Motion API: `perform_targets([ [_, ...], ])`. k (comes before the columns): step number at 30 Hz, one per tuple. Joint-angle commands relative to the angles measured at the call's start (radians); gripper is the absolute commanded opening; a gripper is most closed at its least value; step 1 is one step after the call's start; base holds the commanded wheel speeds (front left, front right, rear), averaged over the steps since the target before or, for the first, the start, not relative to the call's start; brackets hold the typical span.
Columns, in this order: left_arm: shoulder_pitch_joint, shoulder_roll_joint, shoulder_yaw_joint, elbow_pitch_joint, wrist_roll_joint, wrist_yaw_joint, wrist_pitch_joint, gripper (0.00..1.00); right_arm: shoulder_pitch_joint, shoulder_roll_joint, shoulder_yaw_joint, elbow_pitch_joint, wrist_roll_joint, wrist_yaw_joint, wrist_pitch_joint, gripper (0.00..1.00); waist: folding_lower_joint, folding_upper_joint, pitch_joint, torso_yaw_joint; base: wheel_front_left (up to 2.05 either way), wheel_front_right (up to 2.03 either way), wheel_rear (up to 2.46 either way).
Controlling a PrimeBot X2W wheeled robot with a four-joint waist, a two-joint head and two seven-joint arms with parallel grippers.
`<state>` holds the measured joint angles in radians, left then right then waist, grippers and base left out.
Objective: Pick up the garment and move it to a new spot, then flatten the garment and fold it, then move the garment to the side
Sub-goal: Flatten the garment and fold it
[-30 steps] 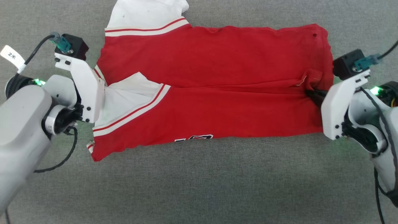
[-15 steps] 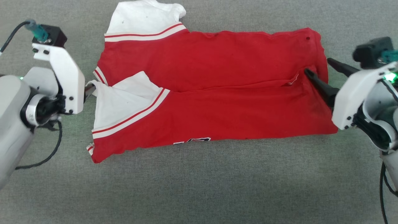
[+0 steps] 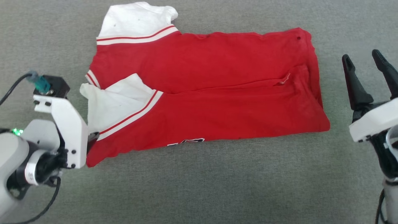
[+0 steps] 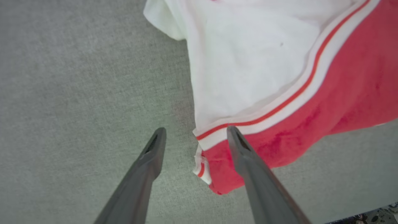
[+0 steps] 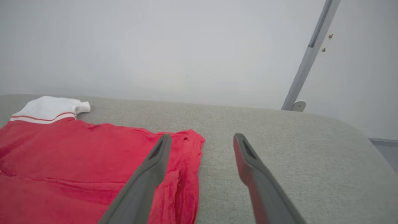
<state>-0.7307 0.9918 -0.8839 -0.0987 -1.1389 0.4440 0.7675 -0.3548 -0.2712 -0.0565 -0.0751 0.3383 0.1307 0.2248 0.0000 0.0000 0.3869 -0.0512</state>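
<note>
Garment — lay flat on the grey bench, folded once along its length, one white sleeve turned over the red. Judged about midway: flattening and first fold done, further folding and the move aside left. Found left gripper spread wide at the sleeve-end corner, holding nothing — right gripper likewise parted and empty, near the opposite end.

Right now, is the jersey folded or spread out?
Folded. The garment lies doubled over, a flap edge running across its middle, one white sleeve lying on top, the black number peeking at its near edge.
</note>
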Motion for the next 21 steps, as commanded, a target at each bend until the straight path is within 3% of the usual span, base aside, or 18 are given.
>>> perform_targets([
  [1,0.026,0.009,0.006,-0.010,-0.018,0.018,-0.008,1.00,0.023,0.026,-0.017,-0.023,-0.021,0.000,-0.023,1.00,0.0000,0.0000,0.007,-0.014,0.00,0.00,0.00],
  [7,0.093,0.038,0.009,-0.008,-0.043,0.066,-0.019,1.00,0.087,0.123,-0.067,-0.076,-0.065,0.000,-0.053,1.00,0.0000,0.0000,0.021,-0.053,0.00,0.00,0.00],
  [15,0.166,0.002,0.015,0.093,-0.115,0.063,-0.037,1.00,0.144,0.155,-0.049,-0.084,-0.032,0.000,0.010,1.00,0.0000,0.0000,0.031,-0.081,0.00,0.00,0.00],
  [16,0.174,-0.005,0.015,0.101,-0.127,0.059,-0.032,0.43,0.152,0.156,-0.044,-0.080,-0.019,0.000,0.031,1.00,0.0000,0.0000,0.030,-0.082,0.00,0.00,0.00],
  [17,0.179,-0.010,0.015,0.105,-0.137,0.052,-0.029,0.00,0.161,0.154,-0.032,-0.074,-0.009,0.000,0.057,1.00,0.0000,0.0000,0.030,-0.082,0.00,0.00,0.00],
  [21,0.184,-0.014,0.006,0.106,-0.139,0.043,-0.019,0.00,0.175,0.155,-0.012,-0.047,0.032,0.000,0.167,1.00,0.0000,0.0000,0.027,-0.072,0.00,0.00,0.00],
])
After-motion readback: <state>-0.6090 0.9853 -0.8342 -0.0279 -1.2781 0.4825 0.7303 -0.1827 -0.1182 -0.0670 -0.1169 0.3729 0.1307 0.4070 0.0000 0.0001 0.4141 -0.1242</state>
